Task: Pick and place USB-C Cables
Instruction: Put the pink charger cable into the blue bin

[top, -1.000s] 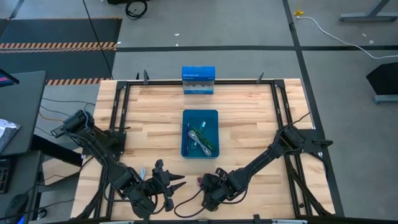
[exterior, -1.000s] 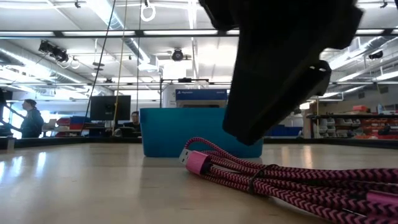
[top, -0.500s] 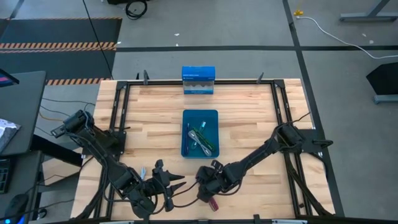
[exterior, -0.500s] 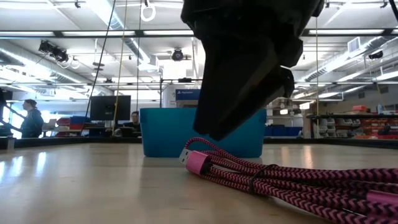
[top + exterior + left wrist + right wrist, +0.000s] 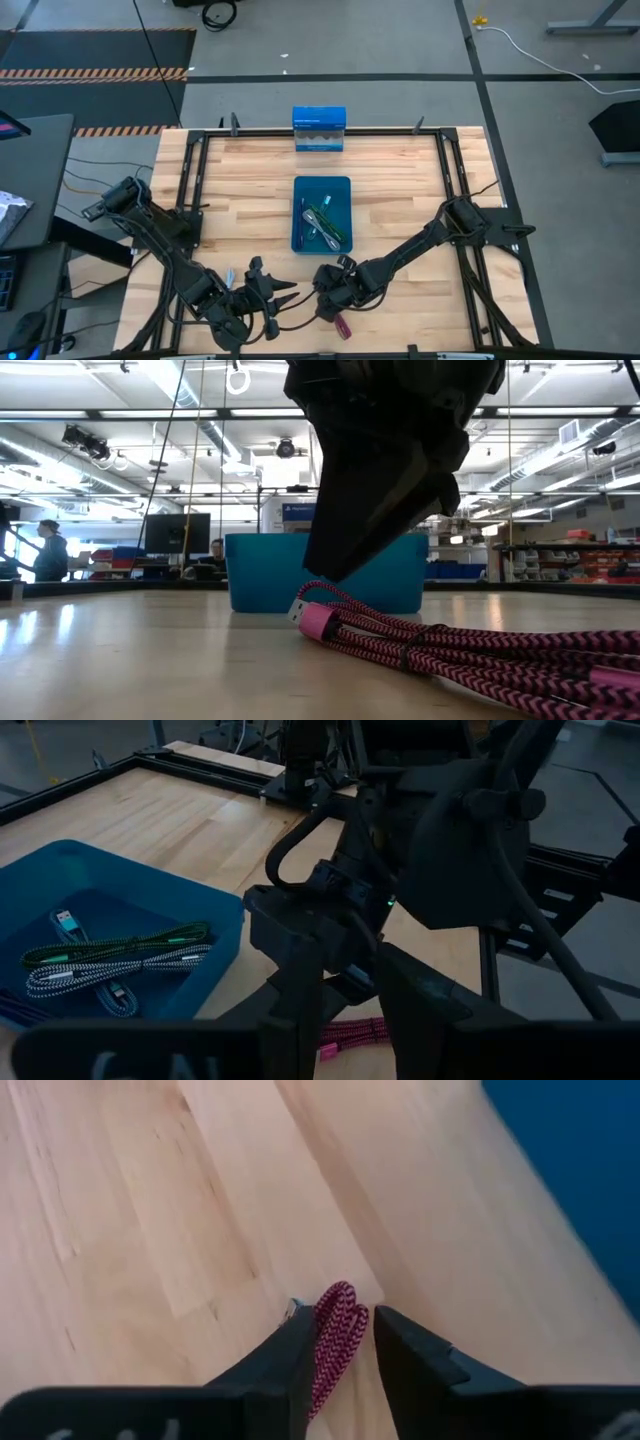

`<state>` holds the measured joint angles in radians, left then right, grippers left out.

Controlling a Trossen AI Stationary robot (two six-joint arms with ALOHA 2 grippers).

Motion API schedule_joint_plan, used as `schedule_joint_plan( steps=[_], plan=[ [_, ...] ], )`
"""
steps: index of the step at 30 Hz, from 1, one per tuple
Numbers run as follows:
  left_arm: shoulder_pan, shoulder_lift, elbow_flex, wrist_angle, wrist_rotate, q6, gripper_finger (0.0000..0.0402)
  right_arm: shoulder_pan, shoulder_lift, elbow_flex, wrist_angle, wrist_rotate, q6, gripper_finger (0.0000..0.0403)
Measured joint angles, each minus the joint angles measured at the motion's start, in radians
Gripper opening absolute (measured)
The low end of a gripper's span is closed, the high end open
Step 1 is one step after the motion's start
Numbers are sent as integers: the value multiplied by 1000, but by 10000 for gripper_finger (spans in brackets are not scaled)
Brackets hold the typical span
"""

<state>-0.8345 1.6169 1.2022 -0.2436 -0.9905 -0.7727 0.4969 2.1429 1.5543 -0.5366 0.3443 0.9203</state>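
The magenta-red cable is lying on the wooden table near its front edge, just in front of the blue bin, and its looped end is sitting in the gap between the right gripper fingers, which are standing slightly spread on either side of it and, as far as the right wrist view shows, not yet pinching. Inside the bin, a green cable and a grey cable are already resting with at least one teal-tipped one, so most of the job looks done and this bundle is still waiting to go in. The left gripper is idling nearby at the front edge, its fingers parted and holding nothing.
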Motion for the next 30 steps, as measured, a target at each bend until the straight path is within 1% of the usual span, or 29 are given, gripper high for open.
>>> schedule_joint_plan(
  steps=[3,7,11,14,19,21,25,30],
  plan=[
    [0,0,0,0,0,0,103,-5,16,0,20,-14,0,101],
    [-1,0,0,0,0,1,103,-12,54,0,58,-52,-5,100],
    [-6,-1,-1,0,5,0,103,-14,75,1,55,-36,-8,91],
    [-7,-1,-1,-1,7,0,103,-13,77,2,58,-22,-28,70],
    [-8,-1,-1,-6,9,1,103,-12,60,0,54,-16,-80,14],
    [-8,-1,-1,-8,8,0,103,-9,47,-1,54,-12,-86,11],
    [-8,-1,-1,-8,8,-1,103,-2,18,-1,58,-8,-89,19],
    [-8,-1,-1,-5,8,-1,103,6,-20,-1,74,4,-150,10]
  ],
)
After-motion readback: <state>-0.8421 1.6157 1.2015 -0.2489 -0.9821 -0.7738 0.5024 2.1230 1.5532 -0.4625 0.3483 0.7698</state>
